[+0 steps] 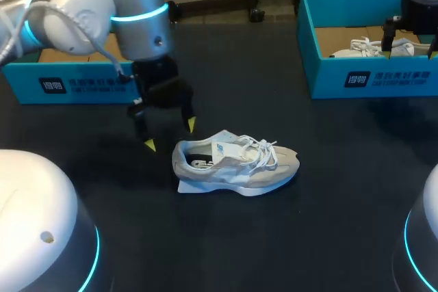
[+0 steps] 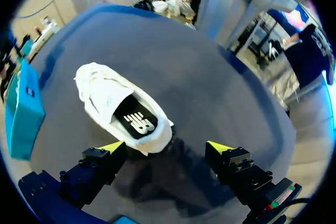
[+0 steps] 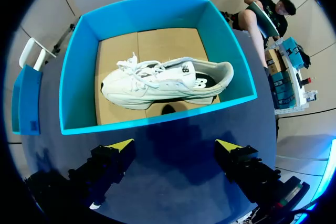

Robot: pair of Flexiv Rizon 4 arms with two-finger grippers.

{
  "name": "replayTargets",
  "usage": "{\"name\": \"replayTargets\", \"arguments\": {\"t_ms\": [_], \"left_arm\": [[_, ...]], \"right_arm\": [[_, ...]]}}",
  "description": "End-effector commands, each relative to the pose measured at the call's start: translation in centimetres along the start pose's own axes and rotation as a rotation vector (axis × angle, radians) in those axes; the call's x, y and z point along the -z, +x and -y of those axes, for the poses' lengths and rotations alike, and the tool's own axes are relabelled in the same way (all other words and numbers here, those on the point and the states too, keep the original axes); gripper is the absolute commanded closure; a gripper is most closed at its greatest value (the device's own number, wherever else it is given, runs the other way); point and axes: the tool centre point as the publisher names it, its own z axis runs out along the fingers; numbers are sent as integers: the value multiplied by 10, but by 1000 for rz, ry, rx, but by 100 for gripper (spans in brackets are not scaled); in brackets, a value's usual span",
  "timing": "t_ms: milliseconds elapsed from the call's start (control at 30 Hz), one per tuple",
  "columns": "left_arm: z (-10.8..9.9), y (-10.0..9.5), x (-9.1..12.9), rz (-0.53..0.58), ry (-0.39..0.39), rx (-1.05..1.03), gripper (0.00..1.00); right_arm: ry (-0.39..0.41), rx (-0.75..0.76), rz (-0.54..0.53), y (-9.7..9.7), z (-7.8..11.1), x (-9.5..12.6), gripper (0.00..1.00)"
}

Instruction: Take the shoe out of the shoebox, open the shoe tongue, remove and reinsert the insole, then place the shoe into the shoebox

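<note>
A dark counter point(image 1: 274, 237) carries everything. Near its middle a pale grey-and-white sneaker point(image 1: 236, 165) rests on the bare surface, outside both boxes, with its black insole point(image 2: 137, 121) visible through the opening. The left end effector point(image 1: 170, 135) hovers just beside the heel with its fingers spread wide and holding nothing. In the left wrist view the sneaker point(image 2: 115, 106) lies just ahead of this end effector point(image 2: 166, 147), heel nearest and toe pointing away. Farther back stands the left shoebox point(image 1: 68, 80). At the far right, the right end effector point(image 3: 176, 144) is wide open and empty above the right shoebox point(image 3: 79, 77), which holds a second sneaker point(image 3: 168, 82).
</note>
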Motion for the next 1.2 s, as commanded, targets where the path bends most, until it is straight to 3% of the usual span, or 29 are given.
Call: {"name": "replayTargets", "arguments": {"t_ms": [33,433,700,900,1200], "left_arm": [[-9,12,4,64,74,28,0],[-15,31,8,150,289,179,0],[-18,39,1,189,370,224,0],[-24,48,-6,279,491,260,0],[-31,64,-8,386,553,304,0]], "right_arm": [[0,-1,0,0,0,0,0],[0,-1,0,0,0,0,0],[0,-1,0,0,0,0,0],[0,-1,0,0,0,0,0],[0,-1,0,0,0,0,0]]}}
